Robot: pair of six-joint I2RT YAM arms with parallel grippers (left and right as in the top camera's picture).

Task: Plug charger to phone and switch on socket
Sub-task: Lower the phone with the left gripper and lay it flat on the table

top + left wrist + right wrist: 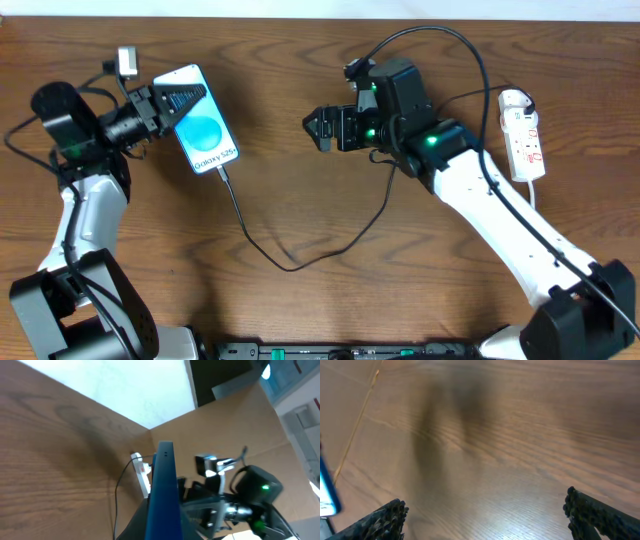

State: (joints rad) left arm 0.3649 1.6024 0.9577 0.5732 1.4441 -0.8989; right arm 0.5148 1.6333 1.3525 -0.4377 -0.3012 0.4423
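Overhead: left hand (178,100) grips phone (207,138), charger (290,263) trailing; right hand (316,130) wide, socket (525,135) far right.

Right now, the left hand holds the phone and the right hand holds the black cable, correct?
No. The left hand holds the phone, but the right hand is open and holds no cable, as the right wrist view shows.

Blue-screened phone (205,125), white socket (524,135), black charger (293,268)

Bright even light, soft shadows; overhead view sharp, wrist views blurry.
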